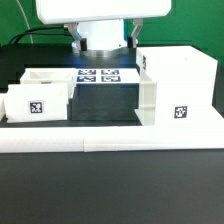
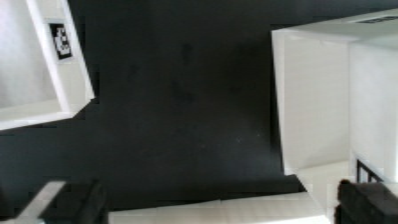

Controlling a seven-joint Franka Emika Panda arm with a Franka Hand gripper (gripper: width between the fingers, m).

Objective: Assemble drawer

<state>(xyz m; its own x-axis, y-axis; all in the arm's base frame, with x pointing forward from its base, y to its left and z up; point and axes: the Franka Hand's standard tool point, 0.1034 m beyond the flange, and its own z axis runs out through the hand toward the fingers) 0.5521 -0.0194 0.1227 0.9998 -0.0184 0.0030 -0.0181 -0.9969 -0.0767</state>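
Note:
The tall hollow white shell (image 1: 170, 88) stands at the exterior view's right, a tag on its front. Two small white trays stand at the left: one in front (image 1: 38, 104) with a tag, one just behind it (image 1: 45, 77). My gripper (image 1: 104, 48) hangs above the table's front middle, between the trays and the shell, touching neither. In the wrist view, a tagged tray (image 2: 36, 75) and the shell (image 2: 338, 95) flank a dark gap. The gripper (image 2: 217, 203) is open and empty, with its fingertips (image 2: 71, 202) wide apart over a white surface.
The marker board (image 1: 105, 77) lies flat between the trays and the shell. A long low white border rail (image 1: 110, 135) runs along the front. The table top (image 1: 100, 105) is black.

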